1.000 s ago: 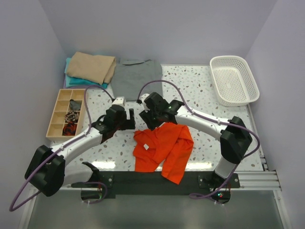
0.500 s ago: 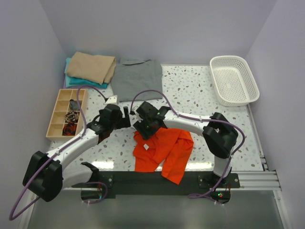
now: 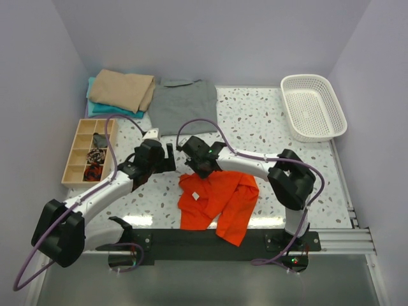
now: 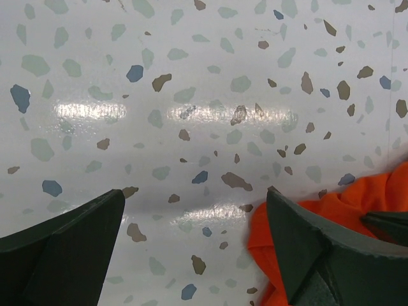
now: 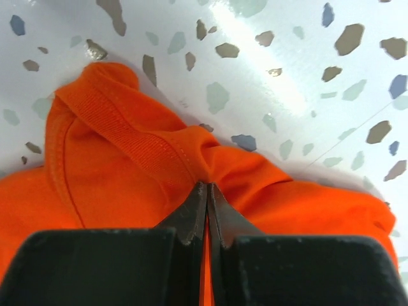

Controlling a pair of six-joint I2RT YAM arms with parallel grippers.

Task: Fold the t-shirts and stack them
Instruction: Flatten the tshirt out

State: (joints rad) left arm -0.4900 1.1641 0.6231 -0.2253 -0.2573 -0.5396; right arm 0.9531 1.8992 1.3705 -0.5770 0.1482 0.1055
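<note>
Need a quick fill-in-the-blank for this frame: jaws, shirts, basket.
1. The right gripper has its jaws ____ on the orange shirt.
2. The left gripper has its jaws ____, with bare table between them.
3. The tan shirt lies folded on the teal shirt at the table's far ____ corner.
4. The basket stands at the far ____ corner.

Missing words: shut; open; left; right.

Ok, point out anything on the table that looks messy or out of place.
The orange-red t-shirt lies crumpled at the near edge, one corner lying over the black rail. The right gripper is pinching a fold of it. The grey t-shirt lies beside the folded stack, not on it.
</note>
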